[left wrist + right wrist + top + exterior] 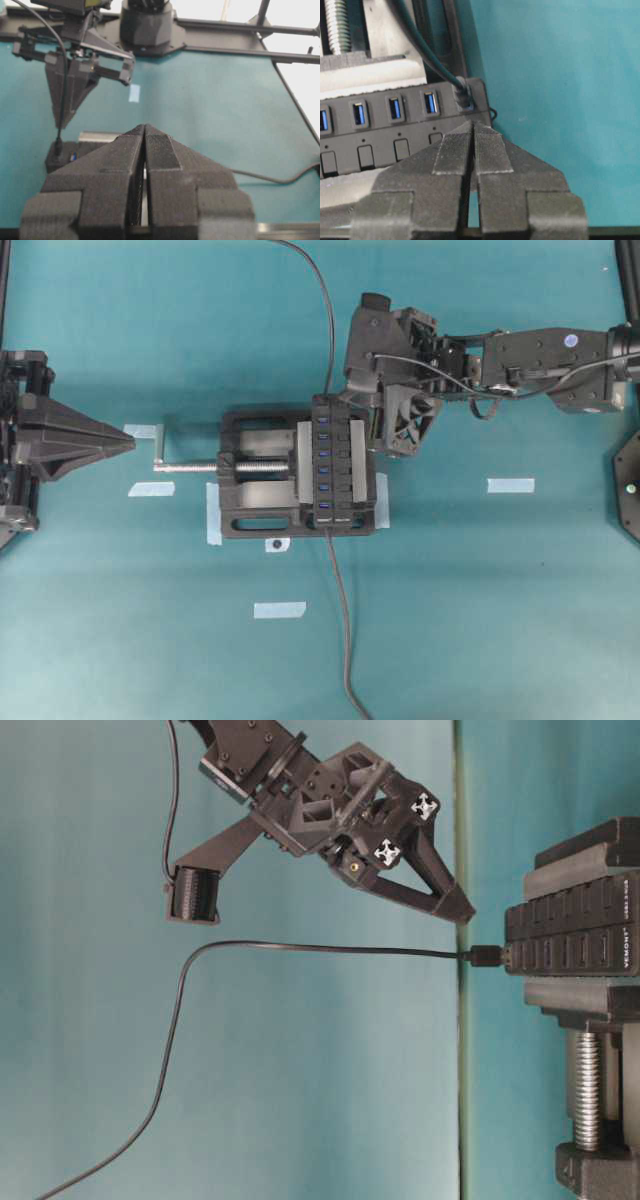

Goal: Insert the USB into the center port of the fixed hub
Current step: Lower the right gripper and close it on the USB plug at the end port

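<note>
Inspecting right gripper [474, 131]: pressed closed, empty, slanted down over the hub [395, 135] end.
Left gripper [145, 131]: clenched, empty, level, well apart from the vise [255, 502].

One hub [333, 462], one vise [262, 488] (two cables [342, 630])

Small white lettering on the fixed hub [575, 935] side face seems to read "VEMONT"; the smaller print beside it is illegible.

We saw a chunky black vise [258, 475] with a silver screw [190, 467] sitting on the teal table [480, 620], plus light-blue tape strips [279, 610] scattered around it.
</note>
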### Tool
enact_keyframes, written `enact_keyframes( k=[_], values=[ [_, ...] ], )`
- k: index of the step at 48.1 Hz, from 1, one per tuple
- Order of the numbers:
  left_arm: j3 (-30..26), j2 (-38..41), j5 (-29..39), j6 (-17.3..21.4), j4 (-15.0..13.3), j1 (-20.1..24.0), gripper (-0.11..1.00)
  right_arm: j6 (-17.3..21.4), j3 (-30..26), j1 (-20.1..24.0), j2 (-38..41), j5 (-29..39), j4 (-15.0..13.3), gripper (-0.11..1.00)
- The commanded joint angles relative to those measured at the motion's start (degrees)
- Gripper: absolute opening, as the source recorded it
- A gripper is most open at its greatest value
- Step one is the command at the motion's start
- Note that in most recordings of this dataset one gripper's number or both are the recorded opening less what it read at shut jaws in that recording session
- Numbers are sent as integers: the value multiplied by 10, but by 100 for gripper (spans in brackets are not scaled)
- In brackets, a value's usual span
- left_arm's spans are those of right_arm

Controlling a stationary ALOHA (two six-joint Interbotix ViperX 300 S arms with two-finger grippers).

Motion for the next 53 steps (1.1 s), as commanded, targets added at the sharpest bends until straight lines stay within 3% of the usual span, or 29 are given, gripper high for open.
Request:
enact_keyframes(
  k=[1, 7, 11, 16, 22, 26, 34, 53],
  values=[
    [-9, 2, 8, -1, 2, 0, 0, 1, -12, -3, -6, 2, -1, 5],
    [-12, 0, 24, -2, 2, 0, 0, 0, -15, -3, -6, 6, -1, 9],
    [-13, -2, 26, -2, 2, 1, 0, 0, -15, -2, -5, 4, -1, 19],
    [-12, -5, 26, -3, 2, 0, 0, 0, -17, -2, -4, 3, 0, 41],
    [-12, -5, 26, -3, 2, 0, 0, 1, -21, -1, 2, 2, -1, 79],
    [-13, -6, 27, -3, 1, 1, 0, -2, -26, 0, 7, 2, 0, 94],
    [-13, -6, 27, -3, 2, 0, 0, -2, -40, 0, 17, 2, -1, 88],
    [-11, -6, 26, -4, 2, 0, 0, -1, -63, 3, 46, 1, 0, 88]
  ],
)
